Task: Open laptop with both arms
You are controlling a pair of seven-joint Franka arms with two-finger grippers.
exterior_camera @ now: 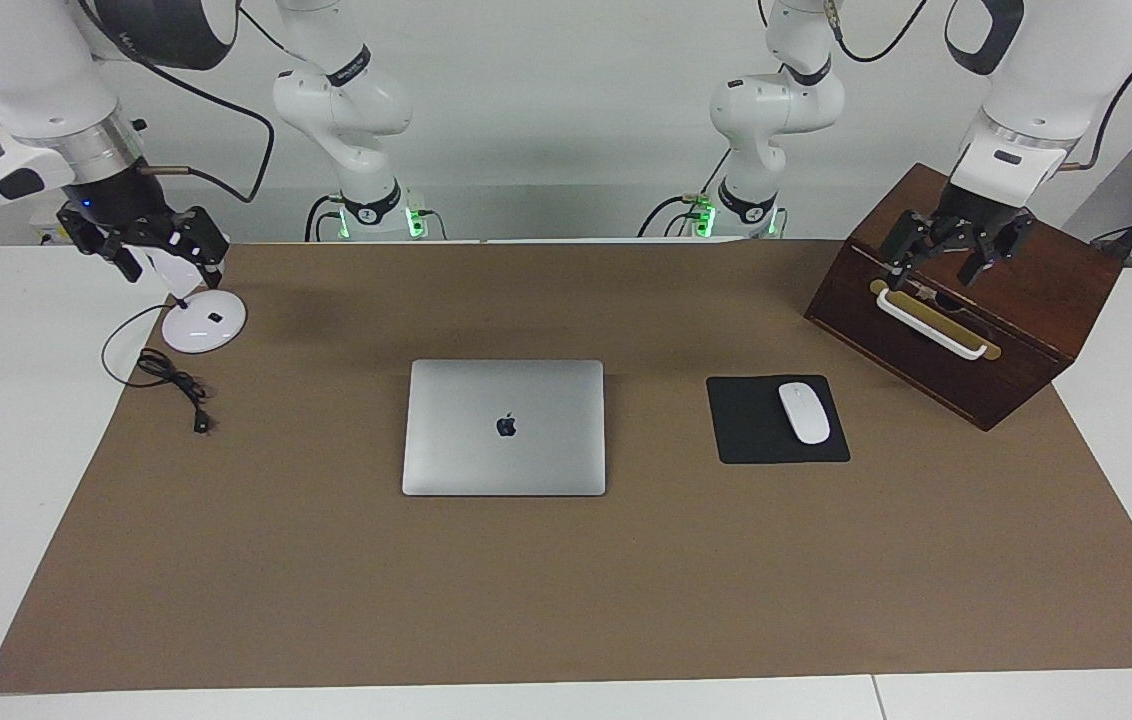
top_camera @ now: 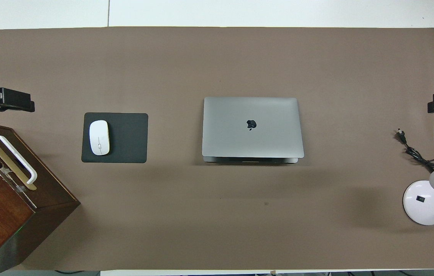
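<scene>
Facing view, read from its left edge to its right: the right gripper hung in the air in front of the white desk lamp, at the right arm's end of the table. Its fingers were apart, and nothing was seen in its grasp. Below it, the lamp's black cable lay coiled on the brown mat.

The laptop lay with its lid slightly open at the middle of the mat, logo upward, well apart from both grippers and roughly midway between them. Neither gripper touched it.

Toward the left gripper from the laptop lay a black mouse pad carrying a white mouse.

The left gripper hung in front of the dark wooden box, over the mat. Its fingers stood spread wide and held nothing; they did not touch the box's white handle.

The brown mat covered most of a white table. A plain pale wall stood at the robots' end, with both arm bases in front of it.
</scene>
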